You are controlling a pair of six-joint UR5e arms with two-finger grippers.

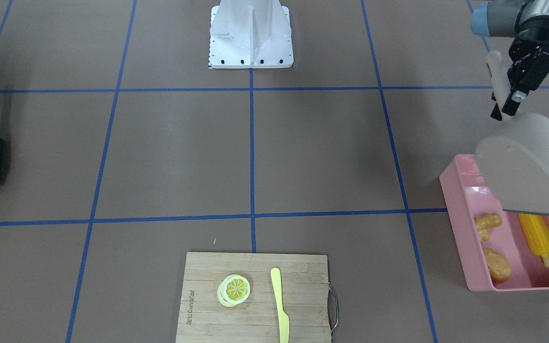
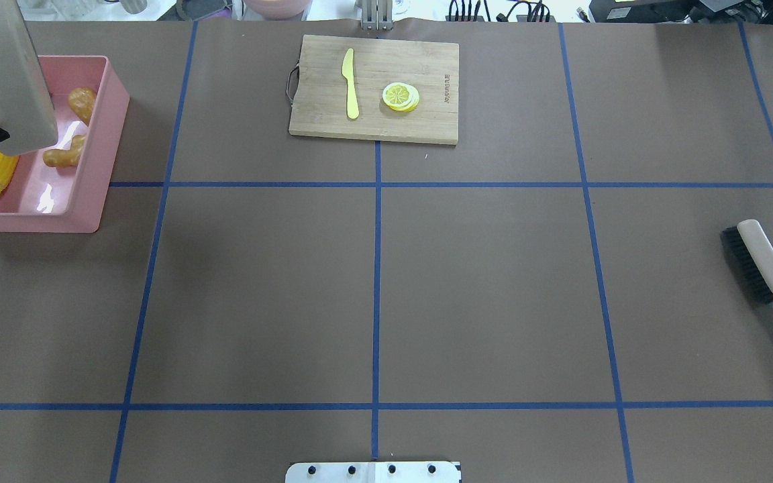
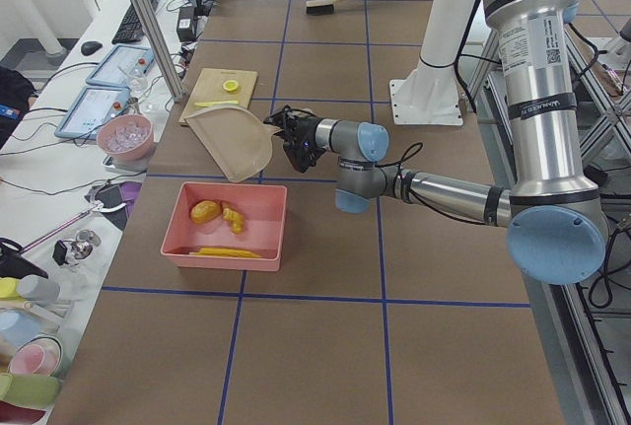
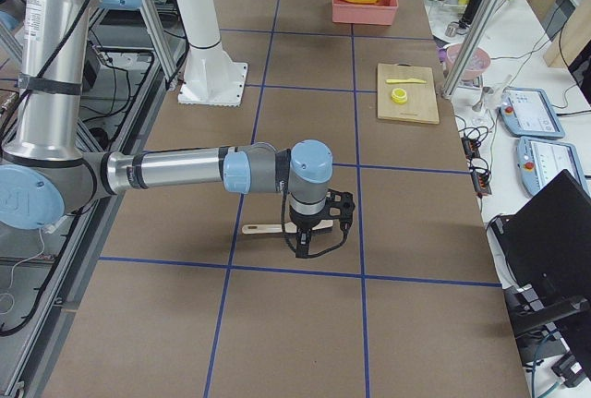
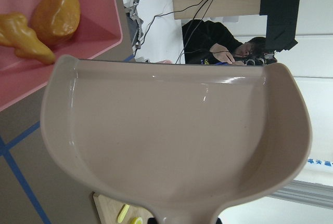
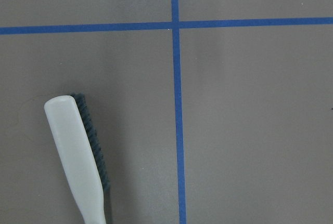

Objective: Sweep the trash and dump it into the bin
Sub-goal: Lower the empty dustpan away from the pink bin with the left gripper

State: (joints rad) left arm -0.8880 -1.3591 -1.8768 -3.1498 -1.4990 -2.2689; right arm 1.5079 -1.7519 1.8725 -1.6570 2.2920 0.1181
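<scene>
Closest to the lens we find the beige dustpan [image 5: 177, 141], tilted handle-up with its lip over the pink bin [image 1: 460, 228]. We see the left gripper [image 1: 507, 107] clamped on the dustpan's handle. Inside the bin lie the corn cob [image 1: 536, 238], the ginger root [image 1: 488, 224] and the potato [image 1: 497, 264]. The brush [image 6: 78, 156] lies flat on the table, the right gripper [image 4: 309, 236] over the table beside it; that gripper is open.

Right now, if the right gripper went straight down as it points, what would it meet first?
Probably the bare table by the blue line: in the right wrist view the brush lies off to the left. Depth is unclear, so it might miss the handle and touch the table instead.
</scene>
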